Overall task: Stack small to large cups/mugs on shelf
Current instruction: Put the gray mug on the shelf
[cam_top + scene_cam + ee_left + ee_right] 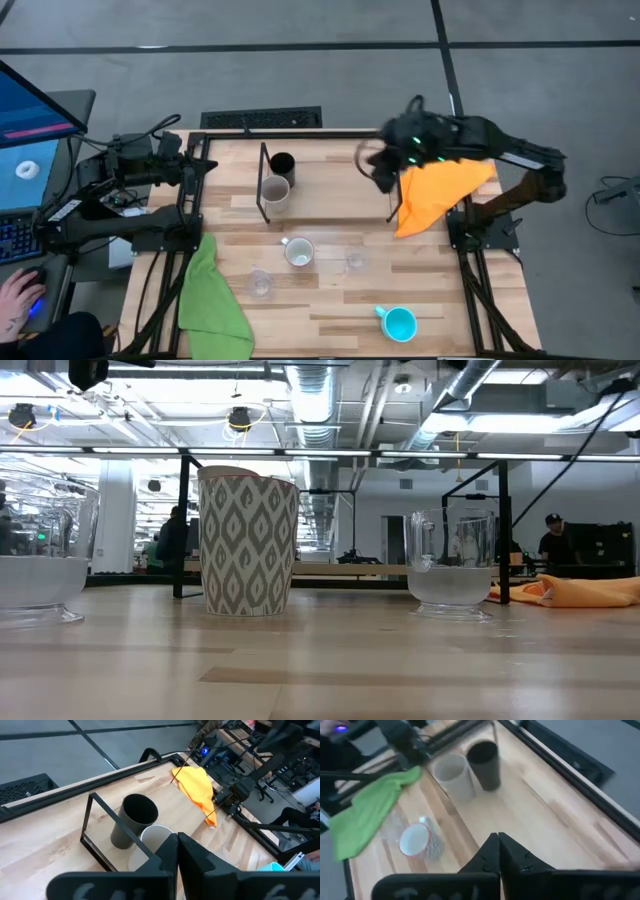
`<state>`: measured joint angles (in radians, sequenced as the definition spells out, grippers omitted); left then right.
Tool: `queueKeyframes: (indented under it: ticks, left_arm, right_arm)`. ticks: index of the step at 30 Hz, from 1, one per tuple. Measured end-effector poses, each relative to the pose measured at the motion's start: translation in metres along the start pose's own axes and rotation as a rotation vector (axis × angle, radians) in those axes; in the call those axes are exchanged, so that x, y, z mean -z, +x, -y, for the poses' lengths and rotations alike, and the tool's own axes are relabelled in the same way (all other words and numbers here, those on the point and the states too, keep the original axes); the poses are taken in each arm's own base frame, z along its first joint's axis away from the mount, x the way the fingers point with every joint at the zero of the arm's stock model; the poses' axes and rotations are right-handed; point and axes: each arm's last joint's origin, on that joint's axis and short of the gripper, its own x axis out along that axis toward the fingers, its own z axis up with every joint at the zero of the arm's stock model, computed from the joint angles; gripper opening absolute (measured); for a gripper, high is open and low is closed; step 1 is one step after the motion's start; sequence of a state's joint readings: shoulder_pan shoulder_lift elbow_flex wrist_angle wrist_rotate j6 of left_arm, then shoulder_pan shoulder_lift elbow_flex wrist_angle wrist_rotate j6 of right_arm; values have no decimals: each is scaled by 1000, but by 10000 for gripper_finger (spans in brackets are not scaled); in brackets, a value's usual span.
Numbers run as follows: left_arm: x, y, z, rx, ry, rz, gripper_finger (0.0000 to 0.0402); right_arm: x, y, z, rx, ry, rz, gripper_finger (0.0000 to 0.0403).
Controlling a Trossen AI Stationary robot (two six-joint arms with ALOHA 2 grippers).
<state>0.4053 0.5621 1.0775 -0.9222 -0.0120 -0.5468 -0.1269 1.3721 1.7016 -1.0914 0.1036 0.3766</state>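
On the shelf of thin black rods, near its left end, a black mug and a grey-beige mug stand side by side on their bases. In front of it, a white patterned mug, two clear glass cups and a light blue mug stand upright on the table. My right gripper is shut and holds nothing; it hangs high over the shelf's right part. My left gripper, shut with nothing in it, waits at the table's left edge.
An orange cloth lies at the right edge beside the shelf. A green cloth lies at the near left. Black frame posts stand along both table sides. Bare wood lies between the shelf and the loose cups.
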Motion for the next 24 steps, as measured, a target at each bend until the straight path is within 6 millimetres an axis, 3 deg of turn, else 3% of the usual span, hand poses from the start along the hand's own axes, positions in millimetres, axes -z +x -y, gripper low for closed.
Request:
queueKeyframes:
  ticks: [5, 10, 13, 17, 21, 24]
  left_arm:
    - [1, 0, 0, -3, 0, -6, 0]
    - [1, 0, 0, -1, -15, -10, 0]
    - [1, 0, 0, 2, -23, -12, 0]
    - [1, 0, 0, 2, -32, -12, 0]
    - [1, 0, 0, 2, -33, -11, 0]
    - [1, 0, 0, 2, -38, -11, 0]
  right_arm:
    - [32, -24, -28, 61, 31, -56, 34]
    - [58, -14, -75, 69, 28, -89, 45]
    - [73, 9, -109, 54, -3, -117, 55]
    - [89, 60, -150, 16, -87, -169, 81]
    - [93, 118, -172, -47, -134, -186, 124]
    - [93, 156, -177, -138, -132, -232, 163]
